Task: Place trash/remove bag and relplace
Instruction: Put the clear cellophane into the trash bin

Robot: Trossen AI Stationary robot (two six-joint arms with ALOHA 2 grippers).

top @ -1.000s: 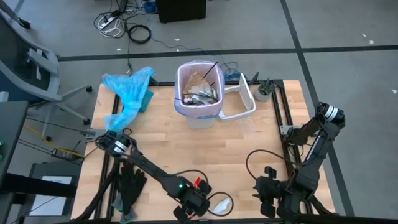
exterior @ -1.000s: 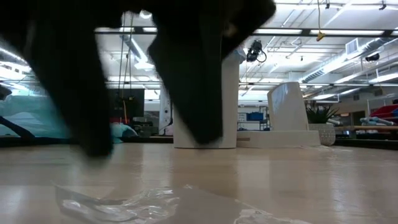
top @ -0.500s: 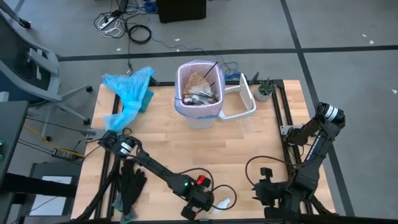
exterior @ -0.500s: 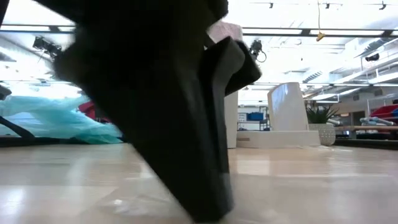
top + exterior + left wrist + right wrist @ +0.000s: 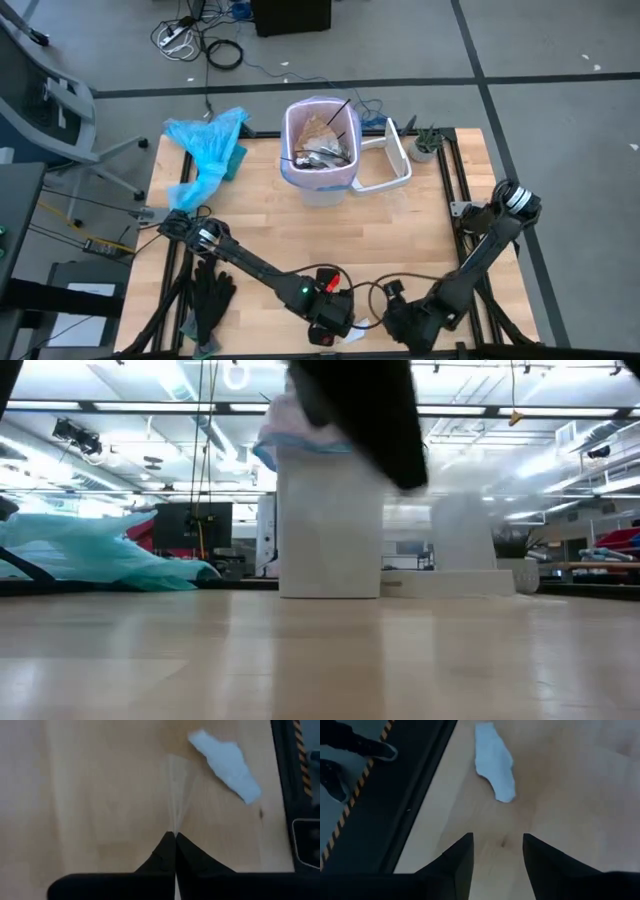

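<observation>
At the near edge of the table (image 5: 400,240), the left pincer (image 5: 335,322) is closed, and the left wrist view shows its two tips pressed together on a thin piece of clear plastic film (image 5: 177,795) that fans out ahead of them. Just beyond this pincer, a little to the side, lies a small white scrap (image 5: 227,765) on the wood, not touched by anything. The right pincer (image 5: 400,322) is close beside the left one; its fingers stand apart and hold nothing, and the same white scrap lies just ahead of it near the table edge. Far from both pincers, at the far side of the table, stands the bin (image 5: 322,150) lined with the pale pink bag (image 5: 290,150), and it already holds brown paper and thin black utensils. So I judge that the collecting of trash is nearly done: the film and the white scrap remain, and after that the bag must be taken out and replaced, which is not yet begun. Only the high view shows the bin contents and the black gloves (image 5: 210,295). Only the wrist views show the film and the grip. From the low view I get the bin (image 5: 330,520) standing upright with the bag over its rim.
</observation>
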